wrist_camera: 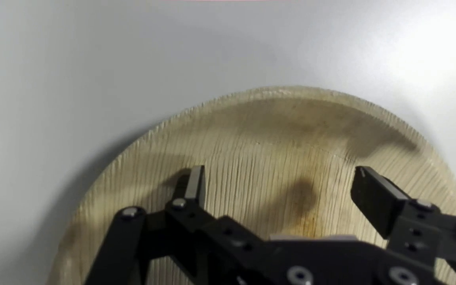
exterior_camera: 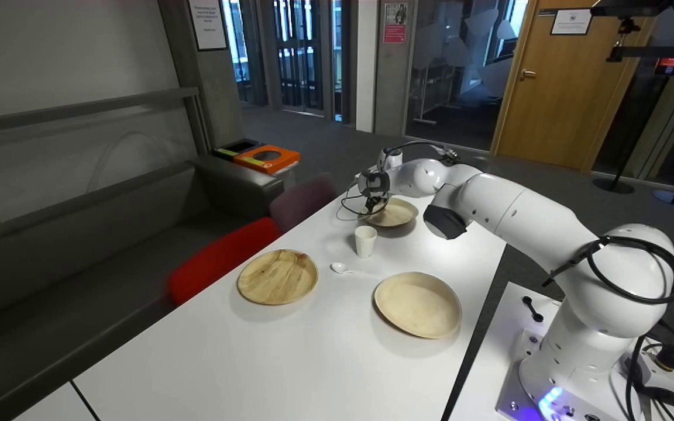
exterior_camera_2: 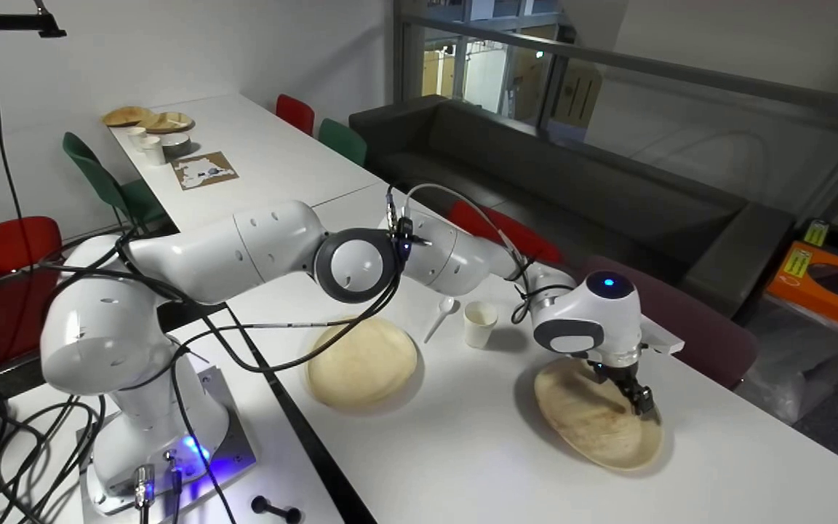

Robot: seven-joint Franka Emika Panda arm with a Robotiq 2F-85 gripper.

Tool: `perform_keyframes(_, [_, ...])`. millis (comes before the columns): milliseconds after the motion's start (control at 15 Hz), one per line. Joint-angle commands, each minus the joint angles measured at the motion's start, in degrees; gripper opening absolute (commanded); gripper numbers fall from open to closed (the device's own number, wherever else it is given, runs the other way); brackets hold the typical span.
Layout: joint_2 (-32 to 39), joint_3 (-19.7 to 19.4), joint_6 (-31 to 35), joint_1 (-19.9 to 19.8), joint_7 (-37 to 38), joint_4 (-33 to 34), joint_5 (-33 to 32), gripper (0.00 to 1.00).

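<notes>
directly beneath the jaws, plate (wrist_camera: pixel 247 174)

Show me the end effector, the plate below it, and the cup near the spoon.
End effector (wrist_camera: pixel 278 180): wrist view, midway between its fingertips.
Plate (exterior_camera_2: pixel 593 422): in an exterior view, bare inner surface.
Cup (exterior_camera: pixel 365 244): in an exterior view, its outer side.

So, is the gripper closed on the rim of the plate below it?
No, the wrist view shows the gripper open, fingertips apart over the plate, inside its rim.
</notes>
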Motion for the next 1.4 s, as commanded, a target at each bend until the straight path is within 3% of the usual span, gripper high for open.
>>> perform_keyframes(0, [1.3, -3.7, 0.7, 2.5, 0.0, 1.3, 4.6, 1.0])
perform_keyframes(600, [1.8, -7.6, -1.7, 3.9, 0.0, 3.6, 8.3, 1.0])
perform_keyframes(667, [1.7, -6.3, -5.0, 2.3, 0.0, 5.7, 5.3, 1.0])
perform_keyframes(733, [-2.1, 1.0, -5.8, -0.2, -0.2, 4.2, -4.3, 1.0])
perform_keyframes(867, [-3.4, 5.4, -11.8, -3.0, -2.7, 5.2, -12.7, 1.0])
perform_keyframes(933, [-2.5, 0.9, -15.7, -1.4, -6.0, 4.4, -8.9, 1.0])
perform_keyframes(1333, [-2.6, -2.7, -18.5, -2.2, -10.9, 2.3, -12.9, 1.0])
